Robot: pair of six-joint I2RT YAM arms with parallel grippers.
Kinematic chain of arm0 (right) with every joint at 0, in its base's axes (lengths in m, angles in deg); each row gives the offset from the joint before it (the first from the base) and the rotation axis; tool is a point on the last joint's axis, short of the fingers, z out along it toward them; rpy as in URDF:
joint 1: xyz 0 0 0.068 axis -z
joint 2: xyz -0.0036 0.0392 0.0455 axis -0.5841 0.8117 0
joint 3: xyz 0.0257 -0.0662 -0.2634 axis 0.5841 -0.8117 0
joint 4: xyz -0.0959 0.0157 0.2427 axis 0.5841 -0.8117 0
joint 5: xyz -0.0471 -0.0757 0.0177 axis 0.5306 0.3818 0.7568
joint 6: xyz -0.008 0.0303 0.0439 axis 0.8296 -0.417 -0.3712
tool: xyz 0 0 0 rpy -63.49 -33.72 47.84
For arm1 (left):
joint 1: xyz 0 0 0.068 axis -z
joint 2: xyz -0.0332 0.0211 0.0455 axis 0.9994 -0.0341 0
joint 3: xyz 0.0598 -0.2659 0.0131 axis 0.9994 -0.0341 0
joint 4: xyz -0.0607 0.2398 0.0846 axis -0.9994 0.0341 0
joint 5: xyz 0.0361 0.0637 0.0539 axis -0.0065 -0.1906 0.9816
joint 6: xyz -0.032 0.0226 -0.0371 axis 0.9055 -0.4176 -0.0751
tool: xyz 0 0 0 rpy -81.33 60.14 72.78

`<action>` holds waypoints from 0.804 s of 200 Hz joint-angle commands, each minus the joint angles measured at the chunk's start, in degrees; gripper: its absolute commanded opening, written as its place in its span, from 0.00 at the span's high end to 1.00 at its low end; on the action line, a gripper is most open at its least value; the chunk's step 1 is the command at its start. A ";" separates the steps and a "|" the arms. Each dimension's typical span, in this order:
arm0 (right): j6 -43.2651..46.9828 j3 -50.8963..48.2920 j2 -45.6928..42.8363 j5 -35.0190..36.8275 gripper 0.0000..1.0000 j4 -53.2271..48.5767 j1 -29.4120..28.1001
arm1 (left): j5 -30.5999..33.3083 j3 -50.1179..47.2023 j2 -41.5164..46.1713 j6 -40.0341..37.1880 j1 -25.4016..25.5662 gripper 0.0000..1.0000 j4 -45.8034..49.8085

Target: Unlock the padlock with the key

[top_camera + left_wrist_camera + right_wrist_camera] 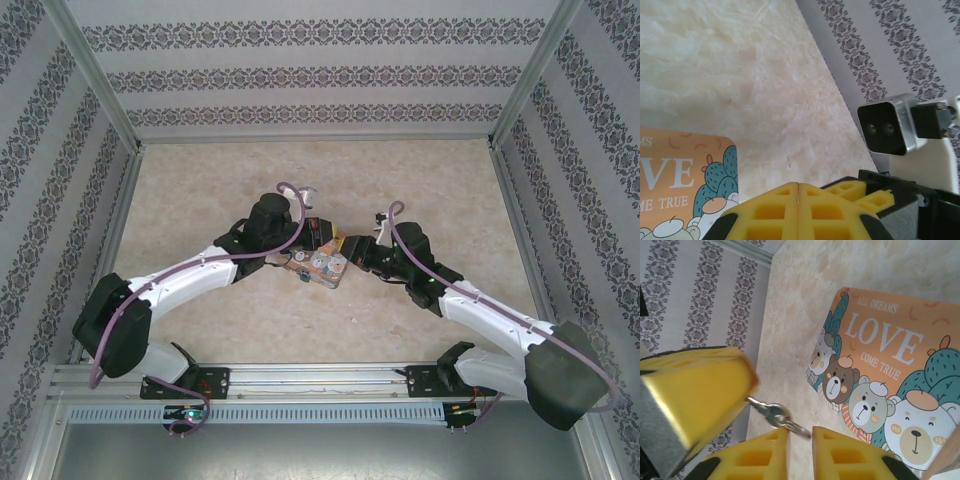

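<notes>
A small bunch of silver keys (pixel 772 414) hangs in the air just left of the orange-and-teal "LOVE" tin (pixel 890 380). My left gripper (pixel 798 186) is shut, its yellow pads (pixel 700 390) clamped on one end of the key bunch. My right gripper (pixel 800 436) stands slightly open, the tip of a key lying loose in the gap between its pads. Seen from above, both grippers (pixel 338 246) meet nose to nose over the tin (pixel 320 268) at the middle of the table. The padlock is hidden.
The tin lies flat on the beige marbled table (pixel 320 180). Patterned walls (pixel 320 75) close the table in at the back and both sides. The right arm's wrist camera (pixel 888 125) sits close to my left fingers.
</notes>
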 commanded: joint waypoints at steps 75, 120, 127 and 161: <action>14.31 -2.20 -14.98 -9.70 0.24 -2.78 9.30 | -10.86 -0.29 10.85 -7.14 -8.84 1.00 10.68; 11.91 0.17 -12.06 -19.30 0.19 3.66 7.53 | -15.55 -0.63 11.79 -5.79 -11.37 1.00 10.15; 12.03 0.92 -10.77 -20.87 0.19 4.05 6.71 | -15.92 -0.77 11.64 -5.53 -11.37 1.00 9.75; 13.30 4.37 -4.93 -21.60 0.26 5.16 2.26 | -17.94 -1.57 10.89 -3.01 -11.44 1.00 6.42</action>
